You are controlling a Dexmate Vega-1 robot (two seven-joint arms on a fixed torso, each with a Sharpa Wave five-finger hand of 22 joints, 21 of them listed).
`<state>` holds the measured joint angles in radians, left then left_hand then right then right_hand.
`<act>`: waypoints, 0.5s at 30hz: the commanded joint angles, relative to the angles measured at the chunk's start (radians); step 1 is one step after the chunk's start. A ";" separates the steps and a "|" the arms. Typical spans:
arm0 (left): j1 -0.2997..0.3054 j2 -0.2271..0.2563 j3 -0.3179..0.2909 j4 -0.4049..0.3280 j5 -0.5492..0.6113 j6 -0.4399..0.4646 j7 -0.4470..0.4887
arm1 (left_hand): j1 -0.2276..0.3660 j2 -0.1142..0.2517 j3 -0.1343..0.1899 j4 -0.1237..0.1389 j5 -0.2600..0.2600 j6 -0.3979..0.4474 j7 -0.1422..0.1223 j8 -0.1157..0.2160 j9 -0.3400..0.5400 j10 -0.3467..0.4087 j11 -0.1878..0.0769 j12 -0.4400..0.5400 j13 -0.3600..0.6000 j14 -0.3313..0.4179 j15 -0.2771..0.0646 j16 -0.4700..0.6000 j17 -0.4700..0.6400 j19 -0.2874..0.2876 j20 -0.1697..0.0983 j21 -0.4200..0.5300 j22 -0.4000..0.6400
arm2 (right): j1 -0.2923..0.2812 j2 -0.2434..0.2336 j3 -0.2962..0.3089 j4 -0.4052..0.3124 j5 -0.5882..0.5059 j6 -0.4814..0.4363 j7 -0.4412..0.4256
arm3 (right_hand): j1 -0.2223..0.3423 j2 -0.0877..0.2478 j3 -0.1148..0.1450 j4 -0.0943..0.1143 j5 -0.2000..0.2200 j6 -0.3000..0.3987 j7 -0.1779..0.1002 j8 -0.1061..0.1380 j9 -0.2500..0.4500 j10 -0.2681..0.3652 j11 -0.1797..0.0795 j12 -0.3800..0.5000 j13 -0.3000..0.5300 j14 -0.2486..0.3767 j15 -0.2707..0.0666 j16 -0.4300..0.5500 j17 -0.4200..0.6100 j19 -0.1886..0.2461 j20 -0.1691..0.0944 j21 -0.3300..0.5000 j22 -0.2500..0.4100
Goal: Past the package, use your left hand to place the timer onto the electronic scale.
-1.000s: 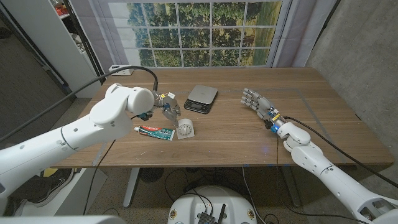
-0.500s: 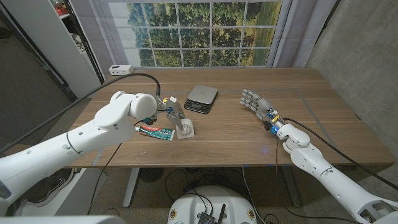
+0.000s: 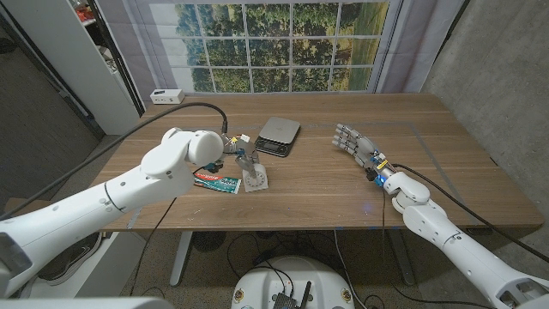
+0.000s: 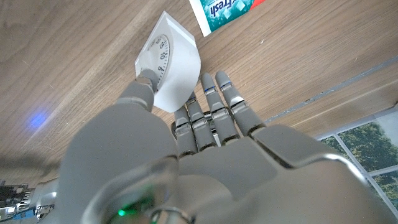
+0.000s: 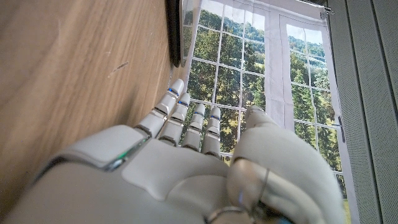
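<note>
Head view. Left hand [image 3: 243,156] down at the white timer [image 3: 256,179], fingers on both sides of it, thumb touching it. Toothpaste package [image 3: 215,181] lies at the timer's 9 o'clock, electronic scale [image 3: 278,133] at its 1 o'clock. Right hand [image 3: 358,145], fingers apart and holding nothing, at the scale's 3 o'clock.

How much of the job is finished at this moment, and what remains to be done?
Done: the left hand has reached the timer, its fingers on both sides of it. In hand: closing the grip; the timer is on the table beside the package. Left: lifting it onto the electronic scale, which carries nothing.
</note>
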<state>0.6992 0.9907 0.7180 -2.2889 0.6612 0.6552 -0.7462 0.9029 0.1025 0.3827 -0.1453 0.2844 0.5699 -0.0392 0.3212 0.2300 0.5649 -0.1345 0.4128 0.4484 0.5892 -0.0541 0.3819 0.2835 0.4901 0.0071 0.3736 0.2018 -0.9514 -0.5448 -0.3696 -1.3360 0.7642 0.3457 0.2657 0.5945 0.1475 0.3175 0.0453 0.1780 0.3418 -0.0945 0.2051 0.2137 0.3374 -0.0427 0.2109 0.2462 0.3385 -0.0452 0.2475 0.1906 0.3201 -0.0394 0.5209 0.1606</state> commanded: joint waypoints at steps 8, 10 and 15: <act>-0.030 -0.018 -0.019 -0.010 0.004 -0.008 0.037 | 0.092 0.046 0.005 -0.017 -0.025 0.111 -0.021 0.052 0.024 0.106 -0.030 0.045 0.036 0.081 -0.147 0.055 0.034 0.006 -0.003 0.021 0.011 | 0.008 0.005 -0.001 0.023 0.016 -0.004 0.035 | -0.012 -0.002 0.008 0.001 0.005 0.008 -0.003 0.001 0.000 0.010 0.003 0.005 -0.001 0.012 -0.091 -0.007 -0.001 0.014 -0.023 -0.010 0.002; -0.032 -0.013 -0.043 -0.015 -0.027 -0.021 0.044 | 0.095 0.047 0.004 -0.017 -0.027 0.112 -0.022 0.053 0.024 0.106 -0.031 0.045 0.037 0.082 -0.148 0.057 0.036 0.006 -0.004 0.022 0.012 | 0.010 0.008 -0.003 0.026 0.017 -0.002 0.038 | -0.012 -0.002 0.008 0.000 0.005 0.008 -0.004 0.001 0.000 0.010 0.001 0.005 -0.001 0.012 -0.091 -0.008 -0.001 0.014 -0.023 -0.011 0.002; -0.077 0.003 -0.067 -0.020 -0.059 -0.064 0.028 | 0.104 0.047 -0.002 -0.015 -0.035 0.127 -0.019 0.061 0.030 0.121 -0.031 0.053 0.047 0.096 -0.154 0.067 0.043 0.010 -0.008 0.028 0.014 | 0.016 0.014 -0.005 0.035 0.017 0.000 0.047 | -0.015 -0.002 0.009 0.001 0.005 0.008 -0.004 0.000 -0.001 0.009 0.003 0.004 -0.001 0.013 -0.091 -0.009 -0.001 0.016 -0.023 -0.014 0.002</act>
<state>0.6696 0.9755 0.7012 -2.2947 0.6575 0.6459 -0.7158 0.9857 0.1345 0.3860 -0.1606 0.2519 0.6856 -0.0582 0.3758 0.2528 0.6511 -0.1445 0.4589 0.4867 0.6758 -0.0663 0.4404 0.3196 0.4938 0.0033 0.3962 0.2119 -0.9469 -0.5421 -0.3683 -1.3196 0.7777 0.3412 0.2940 0.5906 0.1436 0.3175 0.0453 0.1780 0.3417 -0.0945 0.2051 0.2119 0.3409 -0.0391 0.2109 0.2440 0.3435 -0.0395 0.2401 0.1858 0.3291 -0.0414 0.5135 0.1606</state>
